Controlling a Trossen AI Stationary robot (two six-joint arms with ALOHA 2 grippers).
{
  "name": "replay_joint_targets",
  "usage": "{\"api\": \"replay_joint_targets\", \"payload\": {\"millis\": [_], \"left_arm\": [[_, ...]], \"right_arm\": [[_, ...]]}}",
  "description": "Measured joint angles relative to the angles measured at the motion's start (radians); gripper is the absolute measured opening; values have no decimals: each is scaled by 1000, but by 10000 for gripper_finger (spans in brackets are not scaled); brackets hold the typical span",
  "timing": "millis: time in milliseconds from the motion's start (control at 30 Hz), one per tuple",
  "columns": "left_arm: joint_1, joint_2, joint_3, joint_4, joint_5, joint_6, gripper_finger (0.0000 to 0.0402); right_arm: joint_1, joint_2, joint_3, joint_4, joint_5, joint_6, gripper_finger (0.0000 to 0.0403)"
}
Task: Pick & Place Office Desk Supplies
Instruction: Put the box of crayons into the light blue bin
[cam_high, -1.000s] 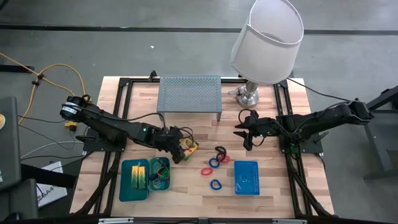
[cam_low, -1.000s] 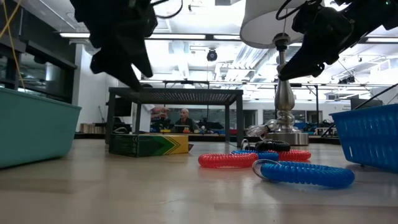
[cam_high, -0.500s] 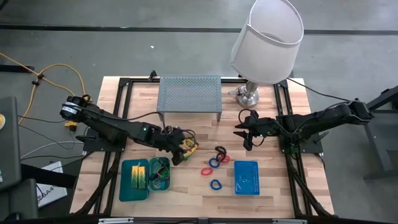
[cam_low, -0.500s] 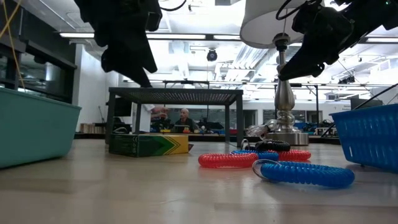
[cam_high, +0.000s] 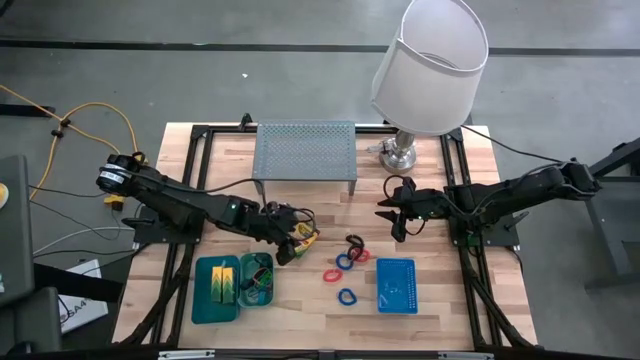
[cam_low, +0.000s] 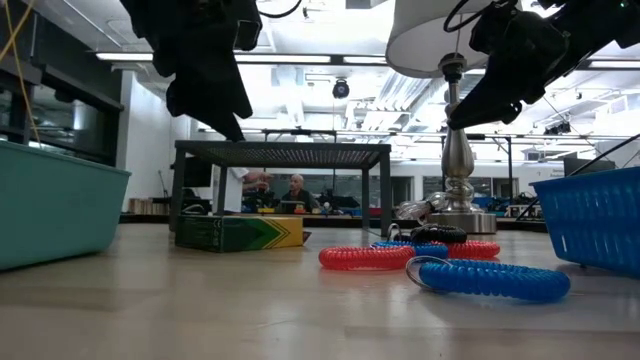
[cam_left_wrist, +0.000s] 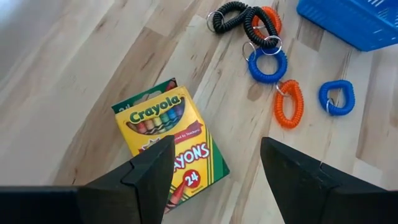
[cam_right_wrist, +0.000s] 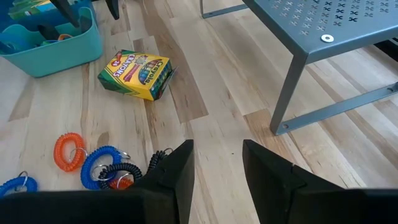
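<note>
In the high view, the left gripper (cam_high: 291, 240) covers part of the crayon box (cam_high: 309, 236) at centre left, and the contents of the teal trays (cam_high: 204, 300) at lower left are too small to tell. In the low view, a teal tray (cam_low: 55, 215) is cut off by the left edge, the blue mesh basket (cam_low: 595, 225) by the right edge. Two people (cam_low: 277, 192) beneath the grey shelf (cam_low: 283, 153) are distant and indistinct.

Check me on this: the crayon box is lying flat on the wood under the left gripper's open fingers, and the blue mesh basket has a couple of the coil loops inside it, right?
Not quite. The blue mesh basket looks empty in the high view; the coil loops lie on the table beside it. The rest holds: the crayon box lies flat on the wood under the open left gripper.
</note>
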Motion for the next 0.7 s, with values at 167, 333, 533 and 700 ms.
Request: {"api": "replay_joint_targets", "payload": {"millis": [167, 333, 533, 700], "left_arm": [[0, 0, 0, 0, -4, 0, 230], [0, 0, 0, 0, -4, 19, 230], [-7, 0, 0, 0, 5, 100, 230], [-24, 0, 0, 0, 10, 199, 230]], "right_arm": [[0, 0, 0, 0, 0, 0, 124], [0, 0, 0, 6, 0, 0, 124], [0, 0, 1, 39, 32, 22, 124], [0, 0, 2, 38, 28, 83, 124]]}}
